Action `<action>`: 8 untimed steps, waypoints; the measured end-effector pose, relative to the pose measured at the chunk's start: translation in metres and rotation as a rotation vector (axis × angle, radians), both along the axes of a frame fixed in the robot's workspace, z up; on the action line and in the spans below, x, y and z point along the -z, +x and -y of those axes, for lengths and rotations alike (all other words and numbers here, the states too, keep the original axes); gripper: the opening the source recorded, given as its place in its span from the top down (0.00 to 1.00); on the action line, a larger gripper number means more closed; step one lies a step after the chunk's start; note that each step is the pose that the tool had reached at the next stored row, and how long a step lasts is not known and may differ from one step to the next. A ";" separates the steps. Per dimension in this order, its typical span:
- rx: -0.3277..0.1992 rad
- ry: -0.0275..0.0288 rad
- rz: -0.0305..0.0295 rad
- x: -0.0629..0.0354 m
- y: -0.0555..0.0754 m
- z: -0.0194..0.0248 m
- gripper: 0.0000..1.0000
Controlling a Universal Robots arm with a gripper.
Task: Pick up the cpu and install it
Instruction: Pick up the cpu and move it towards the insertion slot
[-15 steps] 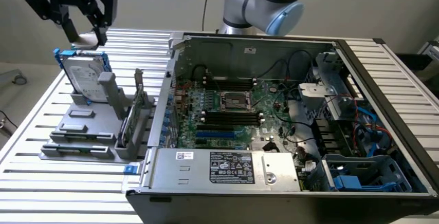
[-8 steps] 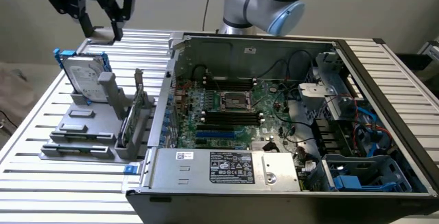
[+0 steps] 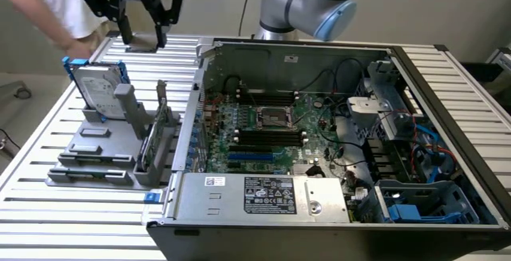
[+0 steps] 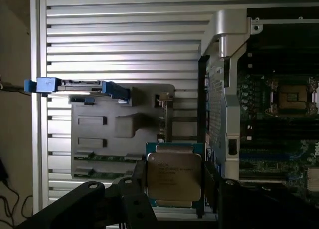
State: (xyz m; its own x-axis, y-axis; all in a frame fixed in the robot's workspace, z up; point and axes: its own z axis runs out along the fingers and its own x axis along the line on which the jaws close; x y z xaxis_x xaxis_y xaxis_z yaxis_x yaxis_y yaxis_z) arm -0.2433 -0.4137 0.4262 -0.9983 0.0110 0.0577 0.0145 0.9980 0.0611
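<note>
The cpu point(image 3: 145, 41), a small flat square chip with a silver-grey metal top, hangs in the air above the slatted table's far corner at the exterior view's left. My gripper point(image 3: 143, 32) is shut on it. In the wrist view the cpu point(image 4: 173, 175) sits flat between the two black fingers point(image 4: 137, 189) of the gripper point(image 4: 173, 191), its printed lid facing the camera. The dark metal-framed socket point(image 3: 271, 117) lies in the middle of the motherboard inside the open computer case, well to the exterior view's right of the gripper. From the wrist, the socket point(image 4: 293, 97) appears with its gold contact field uncovered.
A grey parts holder point(image 3: 96, 153) on the table carries an upright hard drive point(image 3: 102, 90) in a blue frame. The case wall point(image 3: 195, 93) stands between holder and motherboard. A person's hand point(image 3: 76, 48) is beside the table's far corner. A power supply point(image 3: 264, 195) fills the case's near side.
</note>
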 end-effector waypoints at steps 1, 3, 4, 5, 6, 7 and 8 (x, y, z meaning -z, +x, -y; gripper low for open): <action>0.000 -0.0001 -0.0001 -0.0001 0.005 0.0000 0.45; 0.000 -0.0001 0.0000 -0.0001 0.013 0.0000 0.45; 0.000 -0.0002 -0.0001 -0.0001 0.018 0.0000 0.45; 0.000 -0.0001 -0.0001 0.0000 0.023 0.0000 0.45; 0.000 -0.0002 -0.0001 0.0000 0.027 0.0000 0.45; 0.000 -0.0001 -0.0001 0.0001 0.032 0.0000 0.45; 0.000 -0.0001 0.0000 0.0004 0.036 0.0000 0.45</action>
